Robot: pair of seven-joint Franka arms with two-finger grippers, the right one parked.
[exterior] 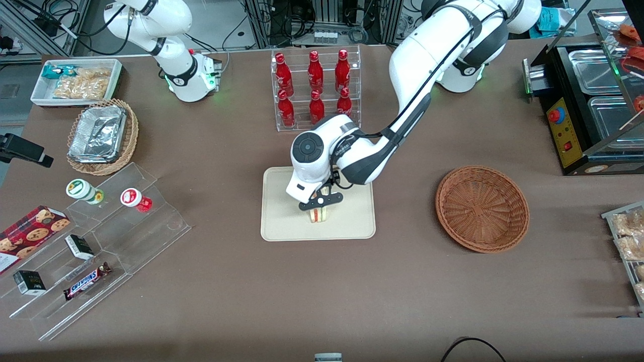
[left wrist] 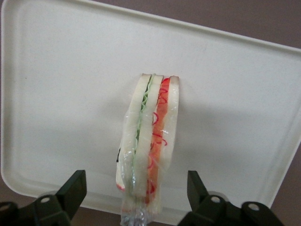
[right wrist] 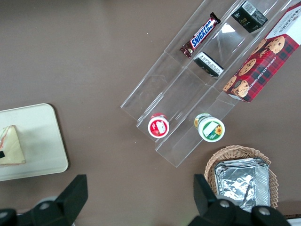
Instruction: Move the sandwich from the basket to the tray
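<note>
1. From my seat the end effector (exterior: pixel 320 201) sits right over the tray (exterior: pixel 282 226), just above the sandwich (exterior: pixel 318 214). The arm's wrist housing covers most of it in the front view, so I only see the black finger bar and the sandwich's cut side poking out under it.
2. The wrist view is clearer: both fingers (left wrist: pixel 70 190) are spread wide, one on each side of the sandwich (left wrist: pixel 148 141), with tray (left wrist: pixel 56 94) showing in the gaps. So it's open and not gripping anything.
3. The sandwich stands on edge on the tray, with its green and red layers facing the wrist camera. Its near end is cut off by the frame, and there's something shiny there, probably wrap, hard to say.
4. The right wrist view catches only a slice of the tray (right wrist: pixel 42 141) with the sandwich (right wrist: pixel 11 148) at the frame edge, partly cropped.
5. The basket (exterior: pixel 482 208) sits on the table (exterior: pixel 322 301) well apart from the tray, toward the working arm's end, with nothing in it.
</note>
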